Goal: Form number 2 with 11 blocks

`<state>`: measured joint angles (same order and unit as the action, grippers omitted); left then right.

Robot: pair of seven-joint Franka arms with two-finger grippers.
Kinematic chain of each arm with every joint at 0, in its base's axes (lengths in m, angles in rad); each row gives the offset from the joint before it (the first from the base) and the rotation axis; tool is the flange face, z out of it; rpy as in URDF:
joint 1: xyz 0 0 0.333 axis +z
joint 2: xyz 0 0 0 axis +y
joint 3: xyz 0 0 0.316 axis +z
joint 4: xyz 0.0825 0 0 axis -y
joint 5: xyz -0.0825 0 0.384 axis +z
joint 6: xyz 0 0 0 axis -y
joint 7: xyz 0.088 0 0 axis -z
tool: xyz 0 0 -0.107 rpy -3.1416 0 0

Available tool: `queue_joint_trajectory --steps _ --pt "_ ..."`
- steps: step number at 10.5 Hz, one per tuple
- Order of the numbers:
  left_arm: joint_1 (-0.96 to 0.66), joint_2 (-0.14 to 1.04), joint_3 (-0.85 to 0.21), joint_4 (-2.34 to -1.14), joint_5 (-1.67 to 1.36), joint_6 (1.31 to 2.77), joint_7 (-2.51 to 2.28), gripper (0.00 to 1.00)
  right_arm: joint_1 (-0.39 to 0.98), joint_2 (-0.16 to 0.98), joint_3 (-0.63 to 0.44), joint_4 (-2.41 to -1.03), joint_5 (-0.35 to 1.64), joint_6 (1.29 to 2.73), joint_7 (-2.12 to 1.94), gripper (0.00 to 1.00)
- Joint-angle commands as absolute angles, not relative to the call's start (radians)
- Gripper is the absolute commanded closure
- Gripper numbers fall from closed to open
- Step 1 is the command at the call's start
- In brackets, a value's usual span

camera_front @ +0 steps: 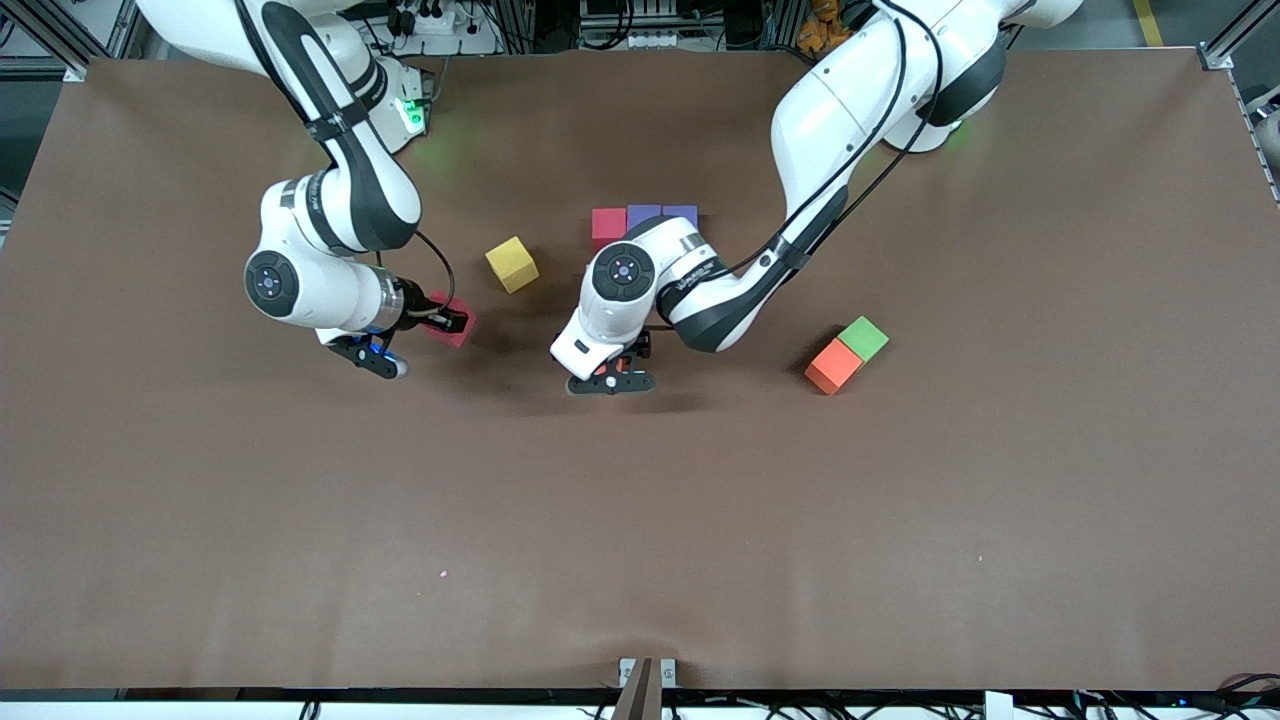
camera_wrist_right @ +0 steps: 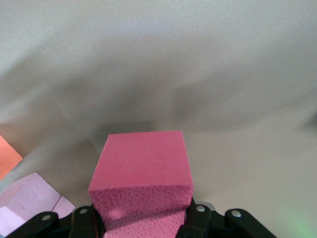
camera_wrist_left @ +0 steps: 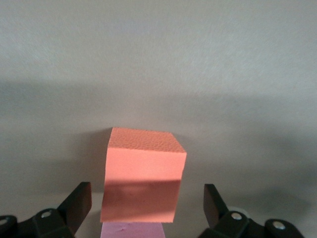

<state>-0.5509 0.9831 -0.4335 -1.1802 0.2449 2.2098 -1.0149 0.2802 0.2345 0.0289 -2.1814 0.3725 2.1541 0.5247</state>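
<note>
The number 2 is well under way: a red cube [camera_front: 607,224] and 2 purple cubes [camera_front: 662,214] sit touching in a row on the brown tabletop [camera_front: 640,520], just beside the left arm's wrist, likely its top bar. The left end effector [camera_wrist_left: 146,210] stands over the middle with fingers [camera_wrist_left: 77,204] spread wide of an orange cube [camera_wrist_left: 143,173], which rests against a pale pink cube [camera_wrist_left: 132,230], probably just set as the next piece. The right end effector [camera_front: 440,322] is clamped on a deep pink cube [camera_wrist_right: 142,176], seemingly ready to deliver. All are matte, pebbled foam, square-edged. A spare yellow [camera_front: 512,264] cube lies alone; spare orange [camera_front: 833,366] and green [camera_front: 863,338] cubes lie touching.
</note>
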Motion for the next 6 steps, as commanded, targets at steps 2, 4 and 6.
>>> queue_joint_trajectory --steps 2,4,6 --pt "-0.462 0.827 -0.422 -1.203 0.221 2.021 -1.016 0.0 0.308 0.236 0.037 -2.128 0.39 2.14 0.61 0.83" --pt "-0.375 0.772 -0.423 -1.204 0.233 1.904 -1.008 0.0 0.353 0.273 0.037 -2.054 0.39 2.14 0.705 0.83" --pt "-0.292 0.758 -0.423 -1.206 0.239 1.826 -1.003 0.0 0.406 0.351 0.035 -1.949 0.39 2.14 0.815 0.84"
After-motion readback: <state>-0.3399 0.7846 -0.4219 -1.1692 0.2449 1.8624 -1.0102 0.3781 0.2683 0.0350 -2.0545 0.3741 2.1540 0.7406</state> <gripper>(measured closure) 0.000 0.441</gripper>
